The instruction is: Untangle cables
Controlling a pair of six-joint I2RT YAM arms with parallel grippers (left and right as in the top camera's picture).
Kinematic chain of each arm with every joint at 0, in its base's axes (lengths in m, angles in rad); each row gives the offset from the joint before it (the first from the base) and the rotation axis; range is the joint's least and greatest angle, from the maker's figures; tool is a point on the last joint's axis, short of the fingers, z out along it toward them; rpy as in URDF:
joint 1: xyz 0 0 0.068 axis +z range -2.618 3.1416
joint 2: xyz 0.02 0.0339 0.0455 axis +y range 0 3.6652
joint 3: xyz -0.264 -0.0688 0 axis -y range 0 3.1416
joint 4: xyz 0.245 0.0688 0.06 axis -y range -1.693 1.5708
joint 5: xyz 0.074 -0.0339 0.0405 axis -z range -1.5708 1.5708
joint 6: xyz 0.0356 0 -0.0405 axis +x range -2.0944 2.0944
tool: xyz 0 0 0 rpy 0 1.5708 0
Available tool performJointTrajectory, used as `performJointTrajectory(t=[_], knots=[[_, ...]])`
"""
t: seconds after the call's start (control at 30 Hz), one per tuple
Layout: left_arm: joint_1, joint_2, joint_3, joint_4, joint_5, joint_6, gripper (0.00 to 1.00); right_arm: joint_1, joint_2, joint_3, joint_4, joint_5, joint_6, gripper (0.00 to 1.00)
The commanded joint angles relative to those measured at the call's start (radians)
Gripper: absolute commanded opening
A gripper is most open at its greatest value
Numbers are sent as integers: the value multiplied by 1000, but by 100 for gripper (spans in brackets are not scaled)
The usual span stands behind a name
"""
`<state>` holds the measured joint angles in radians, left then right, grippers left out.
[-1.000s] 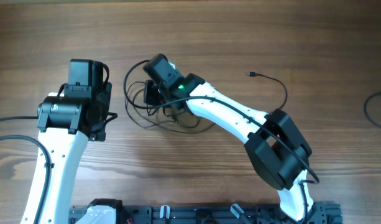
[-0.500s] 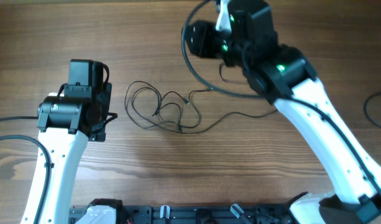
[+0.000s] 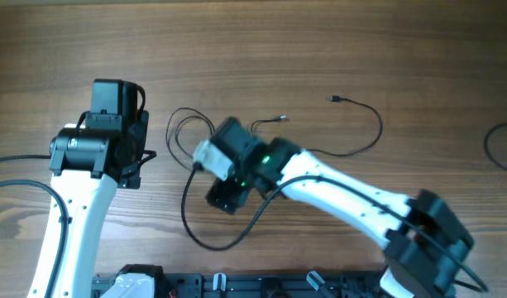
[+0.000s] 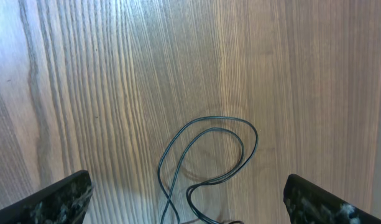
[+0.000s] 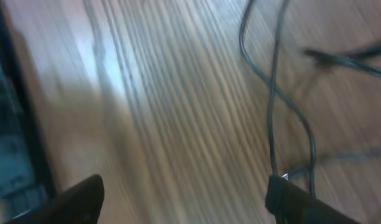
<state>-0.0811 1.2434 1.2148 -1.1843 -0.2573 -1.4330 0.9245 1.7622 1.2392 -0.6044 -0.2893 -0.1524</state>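
Note:
A tangle of thin black cables (image 3: 193,132) lies on the wooden table. One strand (image 3: 370,124) arcs right to a small plug (image 3: 333,98). My right gripper (image 3: 224,195) hangs low just in front of the tangle. In the blurred right wrist view it (image 5: 184,200) is open with nothing between the fingers, and a cable (image 5: 272,106) runs down beside the right fingertip (image 5: 299,199). My left gripper (image 3: 121,108) stays left of the tangle, wide open (image 4: 190,208), with cable loops (image 4: 210,149) lying ahead of it.
A separate dark cable (image 3: 495,145) curls at the table's right edge. The black rail (image 3: 261,285) of the arm mounts runs along the front edge. The right arm (image 3: 344,194) stretches across the front right of the table.
The right gripper was shut at the tangle, rose high with cable, then came down in front and opened. The right arm's own cable loop now hangs toward the front. The left arm has not moved.

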Motion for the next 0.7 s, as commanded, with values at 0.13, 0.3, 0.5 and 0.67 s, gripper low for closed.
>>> performJointTrajectory(t=[0.13, 0.3, 0.5, 0.67], knots=[[5, 0, 8, -7, 6, 16, 100, 9, 134, -34, 175, 155, -190, 88], [5, 0, 8, -41, 6, 16, 100, 10, 178, -34, 206, 154, -213, 85], [5, 0, 8, -40, 6, 16, 100, 12, 195, -34, 195, 133, -242, 75], [5, 0, 8, -55, 6, 16, 100, 12, 210, -33, 184, 133, -254, 78]])
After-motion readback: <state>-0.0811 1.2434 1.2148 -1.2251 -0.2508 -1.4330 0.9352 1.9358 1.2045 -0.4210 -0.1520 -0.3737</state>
